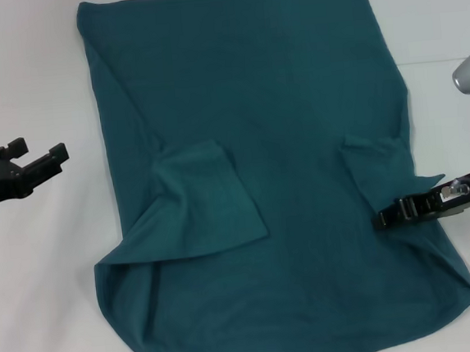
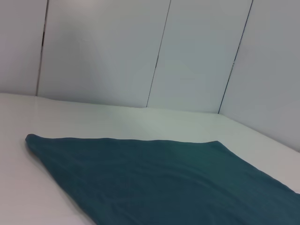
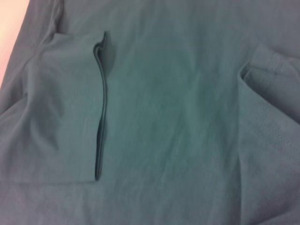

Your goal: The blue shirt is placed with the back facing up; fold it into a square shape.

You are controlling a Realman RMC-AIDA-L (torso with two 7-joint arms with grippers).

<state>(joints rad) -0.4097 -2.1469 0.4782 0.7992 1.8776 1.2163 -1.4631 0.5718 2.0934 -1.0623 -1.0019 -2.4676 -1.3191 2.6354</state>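
This looks like a robot test cell or lab rather than a home or shop. A bare, smooth white counter [image 1: 49, 307] stretches out evenly lit, and behind the counter, in the left wrist view, plain pale wall panels [image 2: 103, 51] stand upright, divided by thin dark vertical seams and meeting the counter in a clean line. On the counter lies only the blue shirt [image 1: 288, 122], flanked by the black left end effector [image 1: 42, 156] and right end effector [image 1: 381, 219].
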